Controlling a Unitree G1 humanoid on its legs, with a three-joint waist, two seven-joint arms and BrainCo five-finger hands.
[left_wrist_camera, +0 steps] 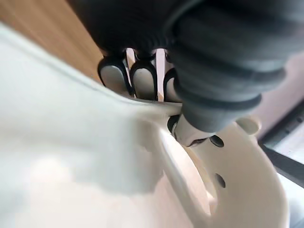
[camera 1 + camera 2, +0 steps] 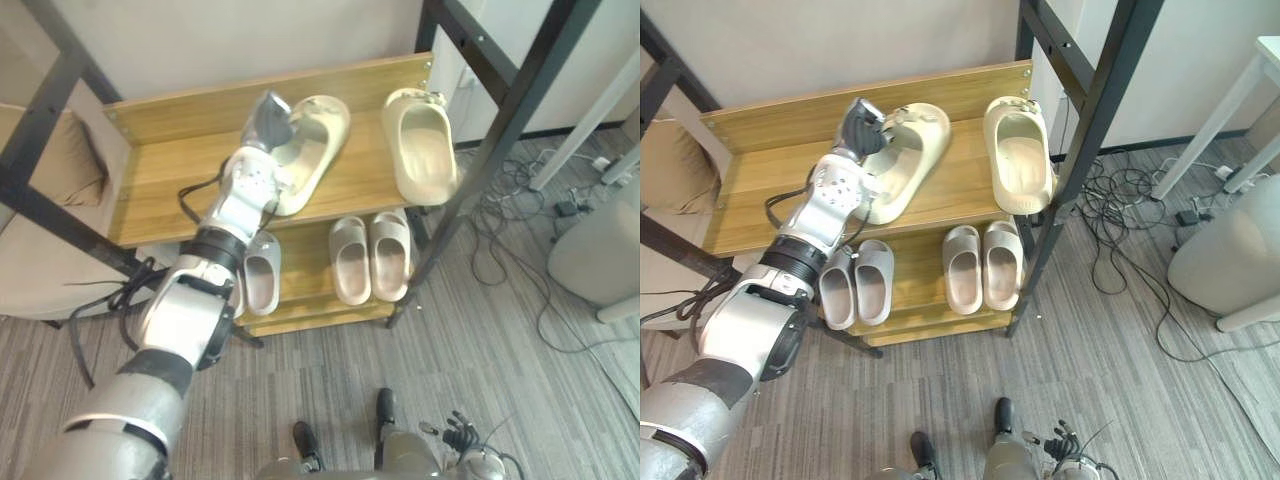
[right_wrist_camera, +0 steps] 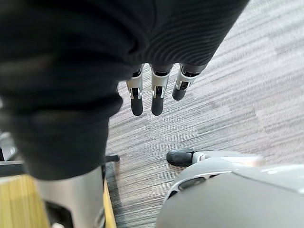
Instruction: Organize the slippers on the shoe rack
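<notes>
The left robot hand point(image 2: 268, 120) reaches over the top shelf point(image 2: 165, 175) of the wooden shoe rack point(image 2: 330, 318) and holds a cream slipper point(image 2: 318, 140) by its left rim. In the left wrist view its fingers point(image 1: 114, 76) are curled over the outside of the rim and the thumb point(image 1: 190, 134) presses from inside, so the rim is pinched between them. The cream slipper sits at a slant near the middle of the top shelf; whether it rests on the wood or is raised a little cannot be told. A second cream slipper point(image 2: 422, 145) lies to its right on the same shelf, apart from it, close to the black right post point(image 2: 500, 130). On the lower shelf point(image 2: 310, 270) stand two pairs of grey slippers: one pair point(image 2: 370, 255) at the right, the other pair point(image 2: 262, 278) at the left, partly behind the arm. The right robot hand point(image 3: 158, 97) hangs over the grey striped floor point(image 3: 247, 85), near the robot, with its fingers straight and loose, holding nothing.
</notes>
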